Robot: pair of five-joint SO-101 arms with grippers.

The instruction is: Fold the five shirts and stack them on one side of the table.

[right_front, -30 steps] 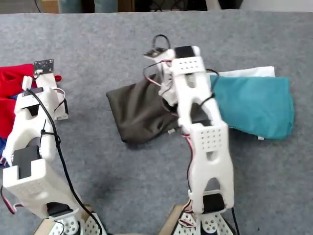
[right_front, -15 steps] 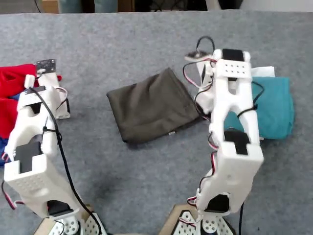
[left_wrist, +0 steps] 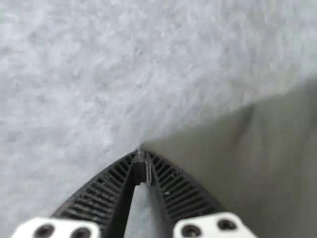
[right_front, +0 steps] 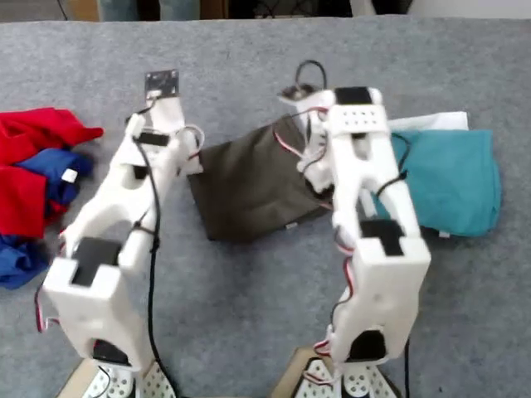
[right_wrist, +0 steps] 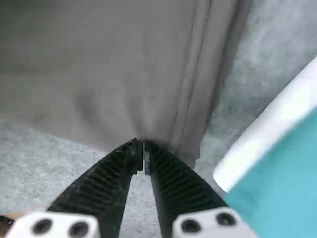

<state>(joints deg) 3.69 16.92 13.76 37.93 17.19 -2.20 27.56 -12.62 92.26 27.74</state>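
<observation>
- Dark shirt folded into a flat block, in the middle of the grey table, turned a bit, one corner pointing away from the arms.
- Left gripper right at the dark shirt's left corner, tips touching the very edge of the cloth.
- Left jaws pressed tight together, no gap. Pinching cloth or not: cannot tell.
- Right gripper at the dark shirt's other side, tips down at the edge, close to a long fold line in the cloth.
- Right jaws clenched too, no gap. Again, cloth caught inside or not: cannot tell.
- Both arms stretched out over the table, one at each side of the dark shirt, the right arm covering part of the dark shirt's right edge in the high view.
- Teal shirt folded neatly, just to the right of the dark shirt, one end hidden under the right arm.
- White shirt under the teal shirt, peeking out along the far edge, also to the right of the dark shirt.
- Red shirt in a messy heap, not folded, well apart from the dark shirt on its left.
- Blue shirt crumpled up and tangled with the red shirt, well to the left of the dark shirt too.
</observation>
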